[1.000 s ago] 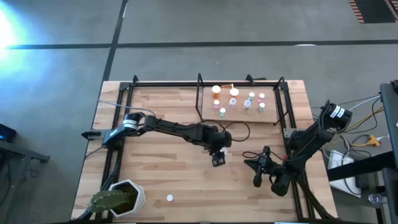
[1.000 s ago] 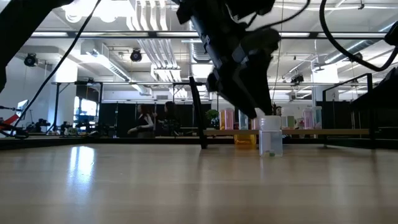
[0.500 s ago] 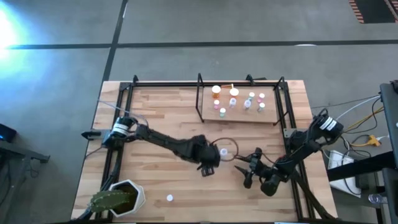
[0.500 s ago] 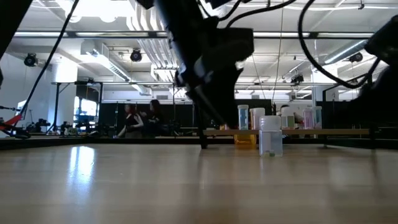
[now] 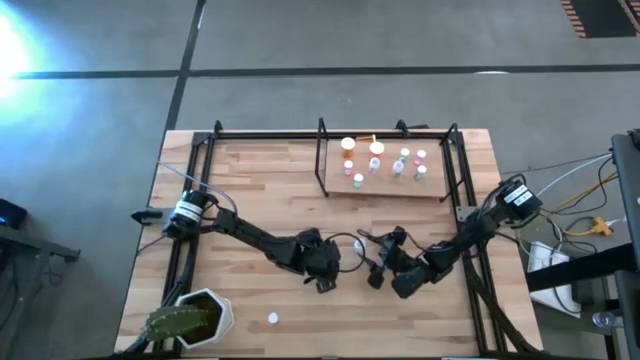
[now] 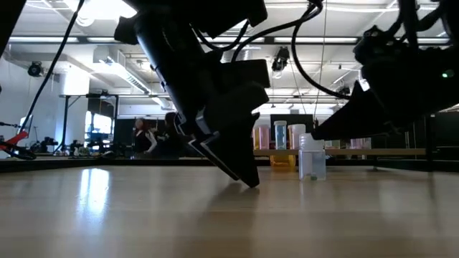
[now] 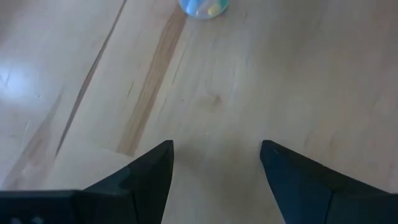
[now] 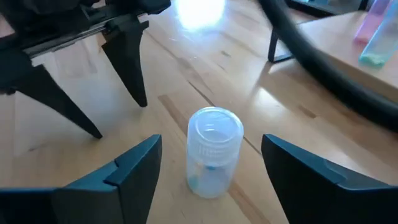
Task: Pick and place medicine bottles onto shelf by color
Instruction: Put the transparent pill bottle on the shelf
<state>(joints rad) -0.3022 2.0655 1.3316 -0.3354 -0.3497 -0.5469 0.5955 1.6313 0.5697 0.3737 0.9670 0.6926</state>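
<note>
A clear medicine bottle [image 8: 213, 152] with a white cap and bluish contents stands upright on the wooden table [image 5: 250, 180]. It also shows in the low view [image 6: 312, 156] and the high view [image 5: 358, 244]. My right gripper [image 8: 211, 140] is open; its fingers stand either side of the bottle without touching it. My left gripper [image 7: 214, 149] is open and empty just left and nearer [image 5: 322, 283], fingers slanting down close to the tabletop. A bottle [image 7: 203, 6] lies ahead of it. The shelf [image 5: 385, 187] at the far right carries several bottles [image 5: 376, 150].
Another small bottle [image 5: 272, 318] stands alone near the table's front edge. A white pot with a cactus [image 5: 195, 318] sits at the near left corner. Black frame rods [image 5: 460, 180] run along the table's sides and back. A dark cable [image 8: 323, 68] crosses beyond the bottle.
My left gripper has drawn away from the standing bottle toward the table's near left, sinking closer to the tabletop. My right gripper has travelled toward the table's left up to the bottle. The bottle has stayed upright in place.
</note>
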